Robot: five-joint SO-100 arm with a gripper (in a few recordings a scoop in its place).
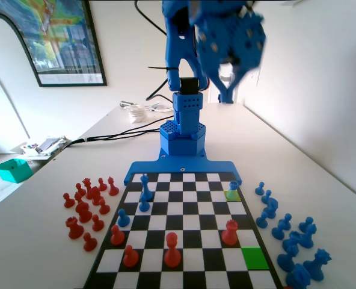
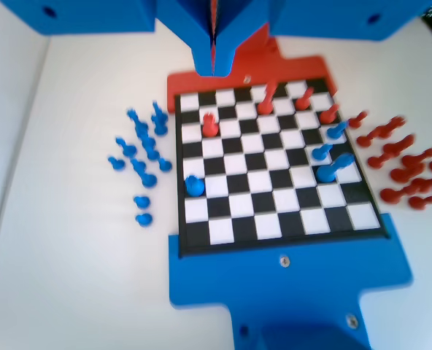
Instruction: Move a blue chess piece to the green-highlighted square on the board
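White table [image 1: 322, 180] under you; your claw [image 2: 214, 62], pressed together and empty, hangs high, with the pawn [image 2: 194, 185] on the board [image 2: 274, 219] far below it.

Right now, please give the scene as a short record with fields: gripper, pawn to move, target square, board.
gripper: blue two-finger gripper, raised high above the board, jaws closed, holding nothing
pawn: small blue plastic pawn standing on the duller yellow-green square, far right in the fixed view
target: bright green square, near right, unoccupied
board: black-and-white chequered chessboard, red and blue pieces on it
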